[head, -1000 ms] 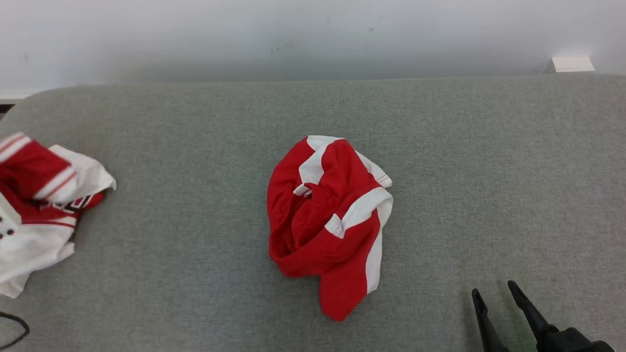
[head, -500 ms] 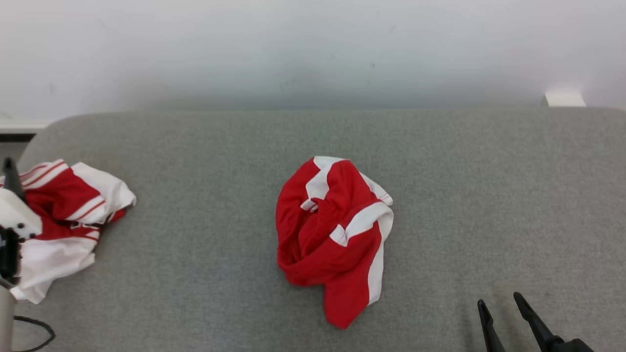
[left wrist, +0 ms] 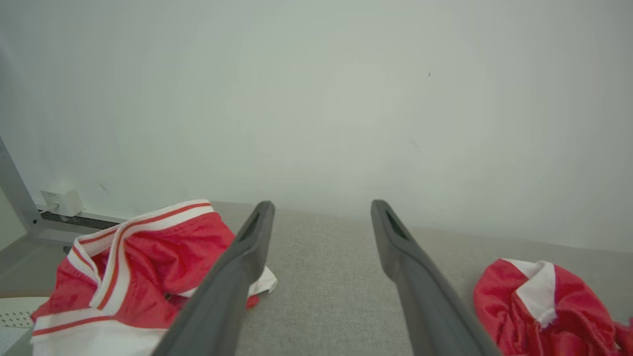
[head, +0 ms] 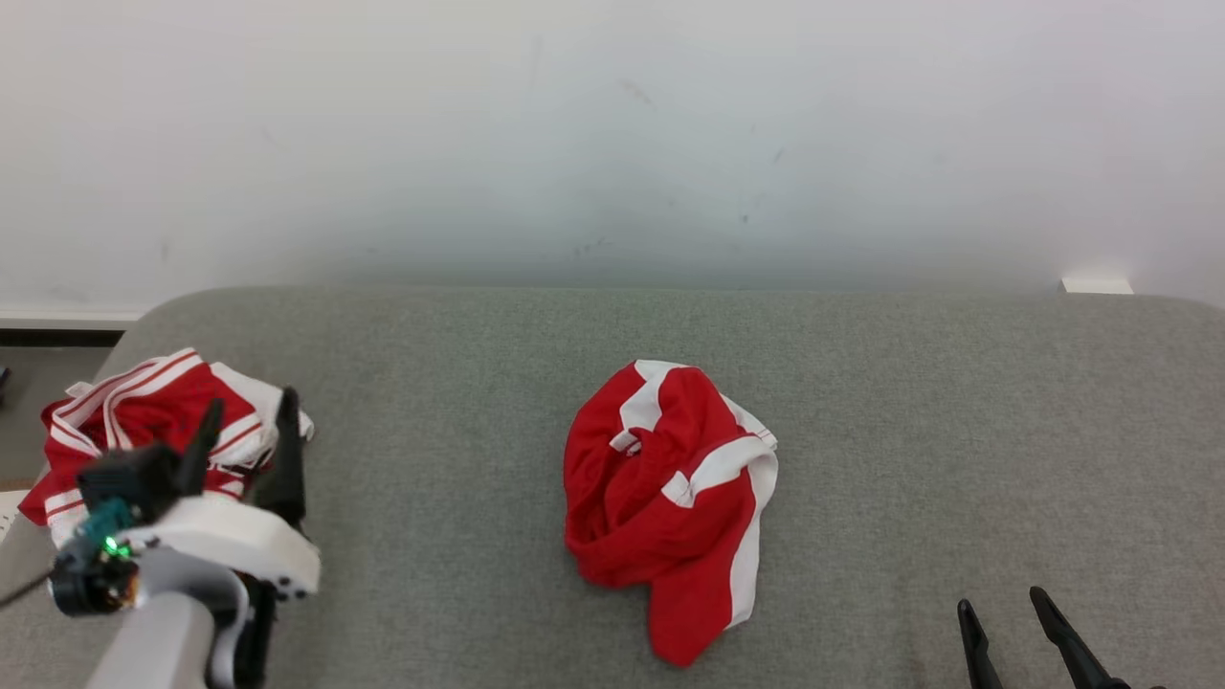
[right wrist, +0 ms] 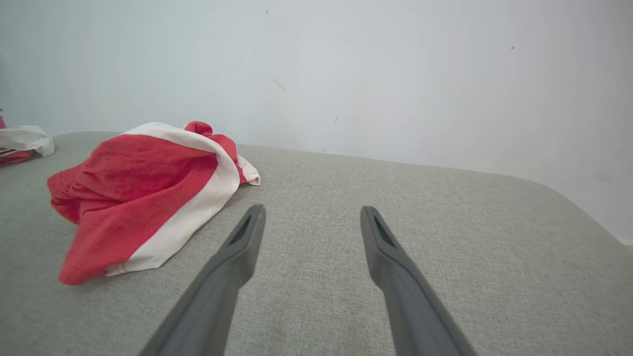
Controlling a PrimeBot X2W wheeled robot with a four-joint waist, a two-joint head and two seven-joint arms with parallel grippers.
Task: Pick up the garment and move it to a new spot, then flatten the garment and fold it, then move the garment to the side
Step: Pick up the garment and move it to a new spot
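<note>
Red garment [head: 670, 498] mid-table [head: 909, 402]; left pincer [head: 251, 400] at eight o'clock by striped garment [head: 144, 407], right pincer [head: 1000, 600] at five, both spread, empty.

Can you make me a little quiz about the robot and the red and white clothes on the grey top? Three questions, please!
1. True or false: the right gripper is holding the crumpled garment in the middle of the grey surface.
2. What lies closest to the left gripper? A) the striped garment B) the crumpled garment C) the right gripper
3. Fill the gap: both grippers are ___, holding nothing.

Key: 1 false; 2 A; 3 open.
</note>
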